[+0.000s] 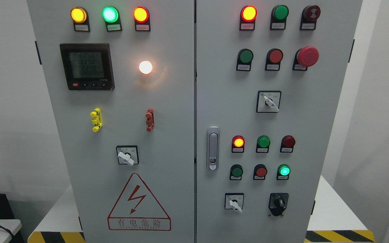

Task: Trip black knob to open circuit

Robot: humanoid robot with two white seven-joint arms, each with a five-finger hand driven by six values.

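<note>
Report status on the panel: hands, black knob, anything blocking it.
Both hands out of view. Black knob untouched, lower right of right door. Nothing in front of it.

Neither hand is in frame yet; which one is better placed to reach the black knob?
Probably the right. The black knob sits low on the right door, right of the white selector, nearer where the right arm would enter. This is only a judgement, since no hand shows.

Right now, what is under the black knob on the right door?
Under the black knob only bare grey door panel shows, down to the picture's edge. Its black base plate hides the panel behind it. No robot hand is in view.
</note>
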